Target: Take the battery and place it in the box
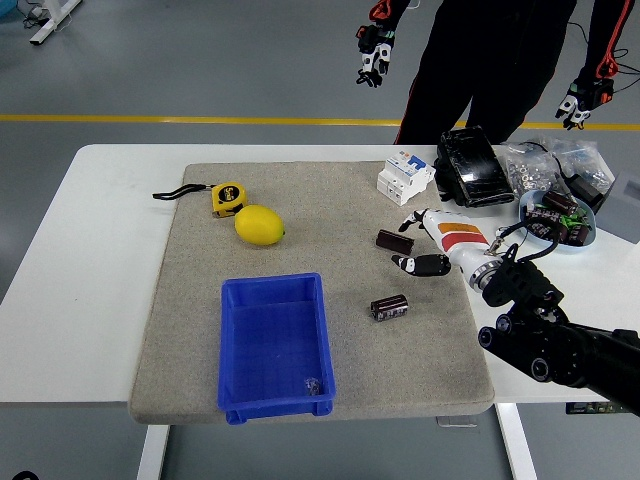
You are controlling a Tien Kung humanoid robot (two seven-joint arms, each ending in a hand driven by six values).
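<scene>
The right robot hand [415, 250] hovers over the grey felt mat [330, 210], its fingers loosely spread and gripping nothing. The small dark cylindrical battery [389, 307] is lying on the mat just below that hand, a bit right of the blue plastic box [275, 345]. A person stands past the white tabletop [80, 260], both hands [373, 52] raised off it.

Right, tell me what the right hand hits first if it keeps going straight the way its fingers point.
The right hand points left across the mat. Its upper fingers are already at the small dark block, so that comes first. The battery lies nearer the camera, probably off that line, though depth is unclear.
</scene>
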